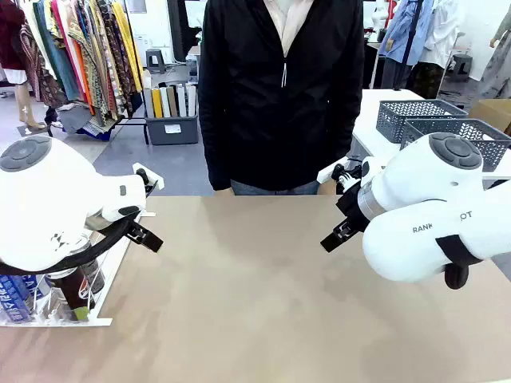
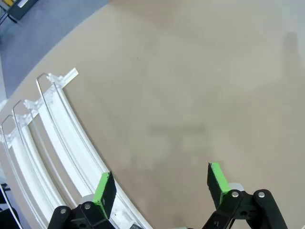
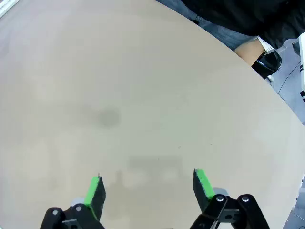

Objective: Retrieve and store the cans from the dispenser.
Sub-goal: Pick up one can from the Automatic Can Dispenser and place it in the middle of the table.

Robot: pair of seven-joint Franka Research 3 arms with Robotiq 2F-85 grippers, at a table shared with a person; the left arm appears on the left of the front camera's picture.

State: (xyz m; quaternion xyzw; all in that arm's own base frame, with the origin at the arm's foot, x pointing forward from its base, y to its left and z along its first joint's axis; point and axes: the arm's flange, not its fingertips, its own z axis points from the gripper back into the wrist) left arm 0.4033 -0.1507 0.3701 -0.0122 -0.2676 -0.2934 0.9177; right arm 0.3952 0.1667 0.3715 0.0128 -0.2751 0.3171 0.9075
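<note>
The white dispenser [image 1: 112,275] lies at the table's left edge, mostly behind my left arm. Its curved rails with clear end stops [image 2: 52,129] fill the left of the left wrist view. Cans stand at its near end: a blue-and-white one [image 1: 14,297] and a dark one [image 1: 70,294]. My left gripper [image 2: 159,186] hangs open over bare tabletop just beside the rack's outer rail, holding nothing. In the right wrist view my right gripper [image 3: 148,191] is open above the plain table, also holding nothing. In the front view both arms sit raised at the table's sides.
A person in a black jacket [image 1: 279,88] stands at the far edge, a hand and wrist [image 3: 259,52] near the table rim. Two grey lattice baskets [image 1: 447,128] sit on a white table at the back right. The tan tabletop [image 1: 255,287] stretches between the arms.
</note>
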